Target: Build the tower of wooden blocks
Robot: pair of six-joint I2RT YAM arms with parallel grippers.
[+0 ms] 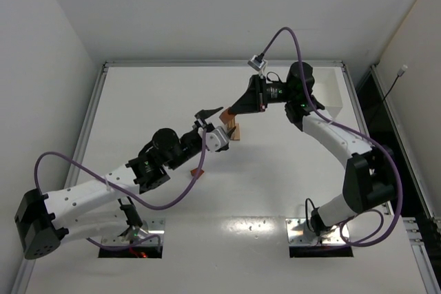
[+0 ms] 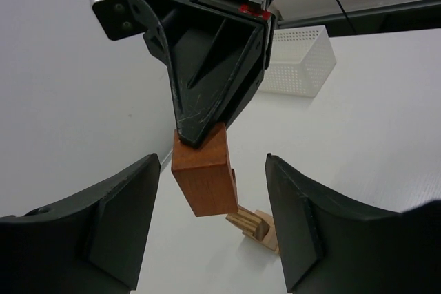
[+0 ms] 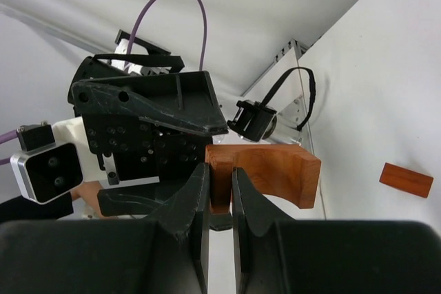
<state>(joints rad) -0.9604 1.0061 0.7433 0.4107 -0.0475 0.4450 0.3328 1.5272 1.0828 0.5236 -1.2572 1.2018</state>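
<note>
Wood block tower point(image 2: 256, 228) sits at 5 o'clock from the arch piece point(image 2: 203, 180), which the right gripper point(image 3: 220, 173) pinches; left gripper point(image 2: 212, 163) is spread. A crooked drop could knock it over.

The left arm point(image 1: 89, 194) reaches high and forward from its base. The left gripper point(image 1: 226, 123) has its fingers point(image 2: 117, 225) spread wide. The right arm point(image 1: 331, 135) bends out at the elbow and back inward, and the right gripper point(image 1: 234, 116) meets the other almost nose to nose. Its fingers point(image 3: 196, 197) are pinched on a reddish-brown block point(image 3: 275, 170), seemingly at one end.
</note>
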